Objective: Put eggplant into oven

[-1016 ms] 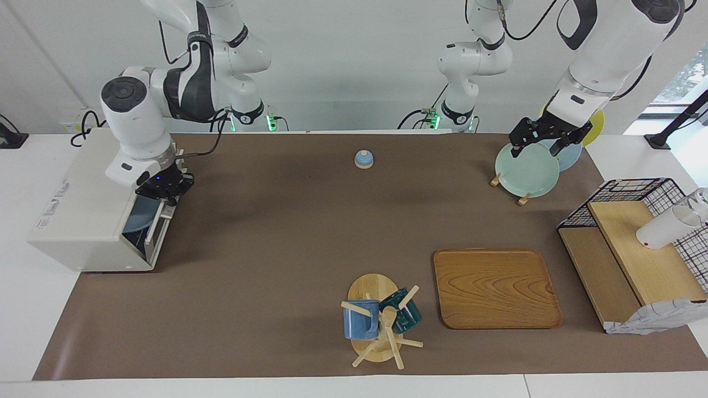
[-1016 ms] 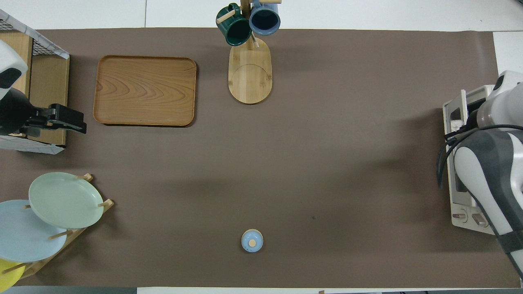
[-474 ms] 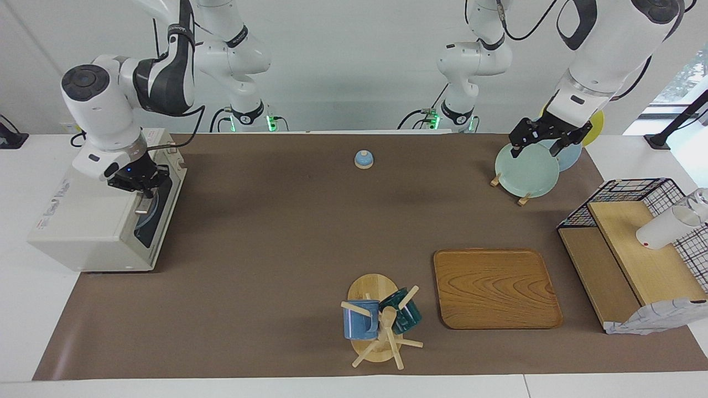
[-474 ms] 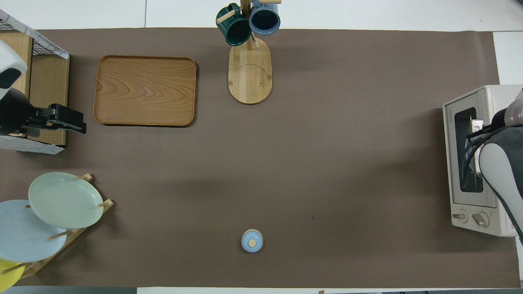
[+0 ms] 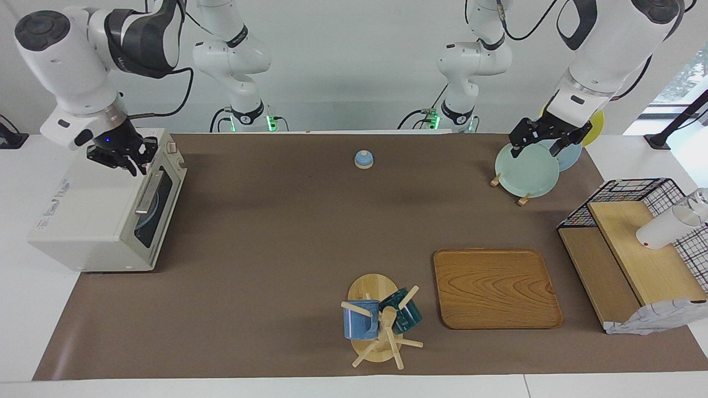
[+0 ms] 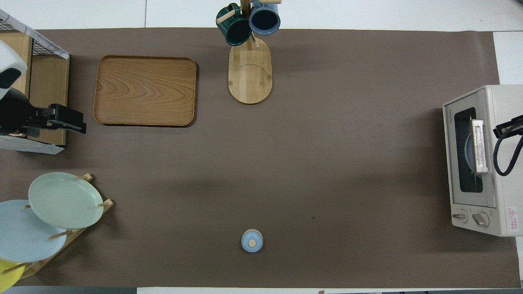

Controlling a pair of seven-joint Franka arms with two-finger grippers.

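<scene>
Trouble nearest the robots would be the open left gripper (image 5: 545, 142), waiting high up beside the pale green round plate (image 5: 525, 171) in its wooden rack, dipping and tipping it out. Over the top of the boxy off-white toaster oven (image 5: 88, 221) hangs the right gripper (image 5: 120, 157), open or shut I cannot tell, near enough to the metal bar handle (image 5: 148, 193) to snag the closed dark glass door. The long dark purple eggplant shows nowhere; probably it lies inside, unconfirmed.

Right claw (image 5: 120, 160) hangs over the top of the oven (image 5: 94, 221), wrist pointing down, nothing between its fingers. Left arm waits well away from the oven at the other end of the table, its claw (image 5: 545, 145) spread wide and empty.
</scene>
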